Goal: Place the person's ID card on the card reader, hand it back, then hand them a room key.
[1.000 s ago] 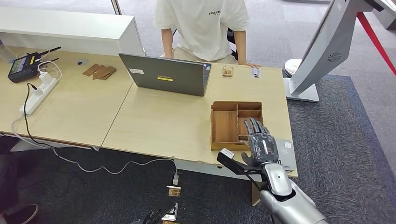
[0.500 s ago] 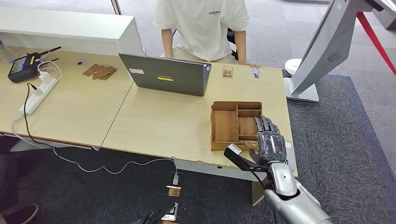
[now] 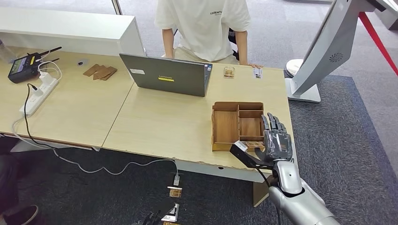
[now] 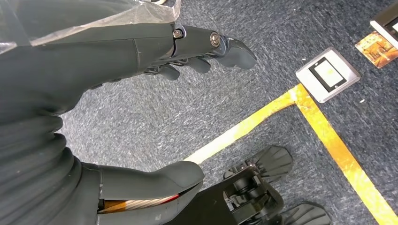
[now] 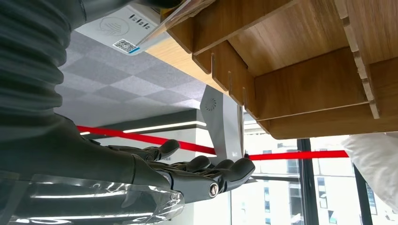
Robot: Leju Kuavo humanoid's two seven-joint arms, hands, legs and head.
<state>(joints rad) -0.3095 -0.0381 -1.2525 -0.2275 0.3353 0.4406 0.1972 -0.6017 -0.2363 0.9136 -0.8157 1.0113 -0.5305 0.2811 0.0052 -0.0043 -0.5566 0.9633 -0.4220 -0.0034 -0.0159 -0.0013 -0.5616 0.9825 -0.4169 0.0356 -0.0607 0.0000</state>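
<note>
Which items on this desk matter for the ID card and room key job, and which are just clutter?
Belongs to the job:
right hand, open, over the desk's right edge
wooden tray beside it
small card at the far edge by the person

Lying about:
laptop
power strip
brown pieces

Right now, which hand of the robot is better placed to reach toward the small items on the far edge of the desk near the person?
The right hand. It is raised, open, beside the wooden tray on the desk. The left hand hangs low over the carpet.
</note>
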